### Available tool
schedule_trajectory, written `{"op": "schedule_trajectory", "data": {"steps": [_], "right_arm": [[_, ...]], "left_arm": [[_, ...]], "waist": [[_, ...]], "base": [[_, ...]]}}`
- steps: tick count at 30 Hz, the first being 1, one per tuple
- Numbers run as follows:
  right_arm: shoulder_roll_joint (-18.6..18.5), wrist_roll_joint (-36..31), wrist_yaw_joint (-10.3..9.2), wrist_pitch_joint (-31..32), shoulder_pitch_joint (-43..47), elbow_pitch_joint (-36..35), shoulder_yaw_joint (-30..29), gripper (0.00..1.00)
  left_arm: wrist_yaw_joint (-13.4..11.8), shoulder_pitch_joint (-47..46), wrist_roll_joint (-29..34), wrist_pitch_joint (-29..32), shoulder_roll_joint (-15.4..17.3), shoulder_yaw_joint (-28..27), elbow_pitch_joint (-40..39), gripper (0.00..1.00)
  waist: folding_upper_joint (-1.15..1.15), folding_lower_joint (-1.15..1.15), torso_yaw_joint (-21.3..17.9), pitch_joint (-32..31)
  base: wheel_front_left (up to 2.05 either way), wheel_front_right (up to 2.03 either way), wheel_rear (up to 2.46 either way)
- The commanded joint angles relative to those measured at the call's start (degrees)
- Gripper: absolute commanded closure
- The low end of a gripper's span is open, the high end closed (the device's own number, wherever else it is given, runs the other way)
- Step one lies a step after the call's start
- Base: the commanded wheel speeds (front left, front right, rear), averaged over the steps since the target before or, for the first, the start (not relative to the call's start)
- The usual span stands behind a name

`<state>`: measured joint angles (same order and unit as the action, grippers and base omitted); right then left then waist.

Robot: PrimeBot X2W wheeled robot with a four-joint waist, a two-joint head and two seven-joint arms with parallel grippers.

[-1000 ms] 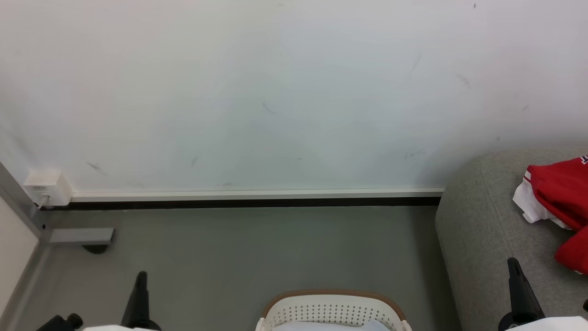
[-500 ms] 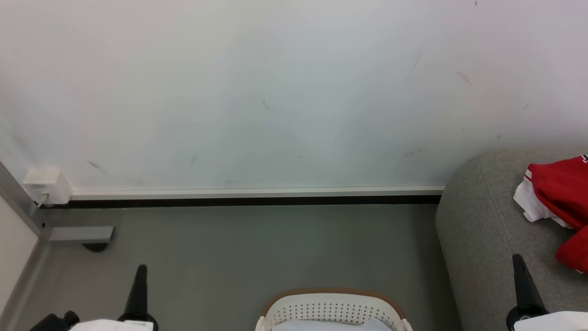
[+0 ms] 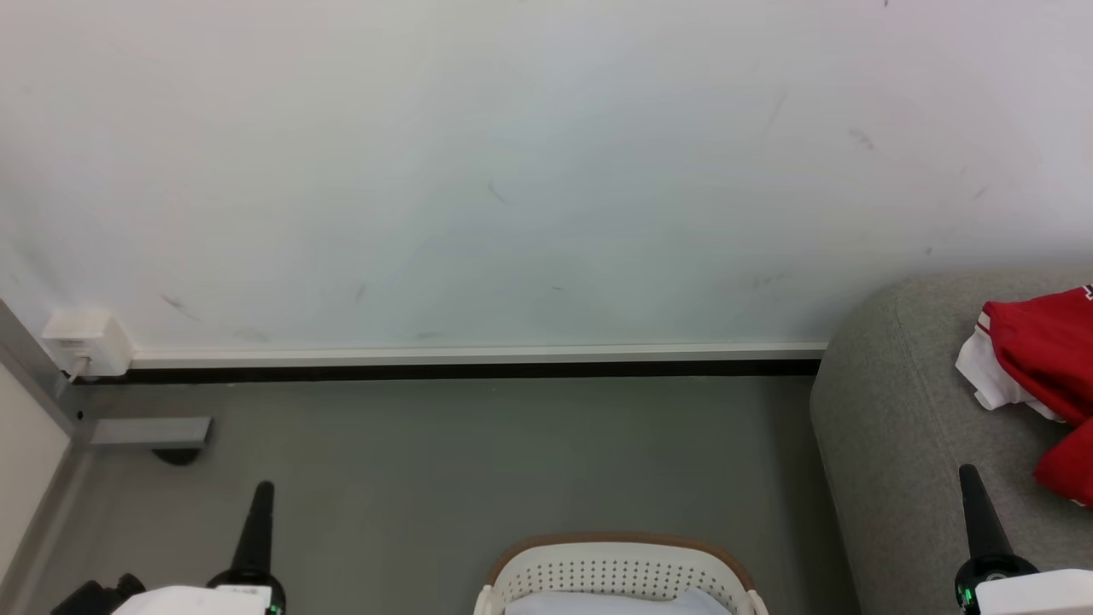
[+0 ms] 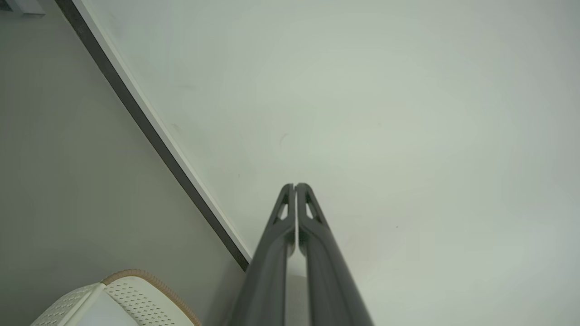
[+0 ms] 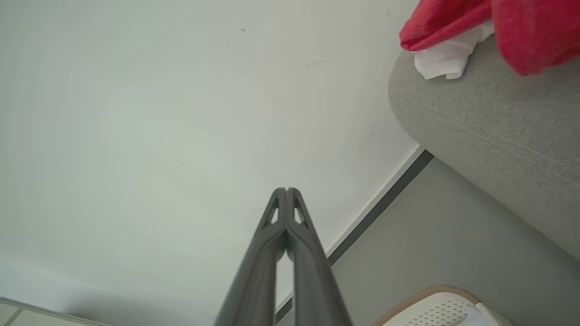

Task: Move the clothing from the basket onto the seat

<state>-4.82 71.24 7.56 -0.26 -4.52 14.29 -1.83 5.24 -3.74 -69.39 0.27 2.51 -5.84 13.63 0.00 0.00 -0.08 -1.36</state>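
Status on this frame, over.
Shut, holding nothing: left gripper, right gripper. Red clothing lies on the seat. The basket partly in view, no red showing. No obstruction seen.

The left gripper (image 3: pixel 263 489) and right gripper (image 3: pixel 967 471) each taper to a slim black point above a round black collar with a small green light. White forearm shells (image 3: pixel 1037 594) sit behind. The dark grey fingers (image 4: pixel 317 235) have triangular cut-outs near the tips.
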Motion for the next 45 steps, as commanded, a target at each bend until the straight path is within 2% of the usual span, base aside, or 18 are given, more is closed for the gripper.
{"op": "schedule_trajectory", "data": {"steps": [1, 45], "right_arm": [[0.0, 1.3, -0.08, 0.3, -1.1, -0.3, -0.4, 1.00], [0.4, 20.7, -0.13, 4.9, -2.7, 0.3, -2.8, 1.00]], "left_arm": [[-0.1, -1.3, -1.4, 0.5, 0.5, -0.2, -0.7, 1.00], [-0.5, -2.6, -20.9, 5.8, 0.6, -0.8, -2.4, 1.00]], "waist": [[0.00, 0.00, 0.0, 0.0], [0.00, 0.00, 0.1, 1.1]], "base": [[0.00, 0.00, 0.00], [0.00, 0.00, 0.00]]}}
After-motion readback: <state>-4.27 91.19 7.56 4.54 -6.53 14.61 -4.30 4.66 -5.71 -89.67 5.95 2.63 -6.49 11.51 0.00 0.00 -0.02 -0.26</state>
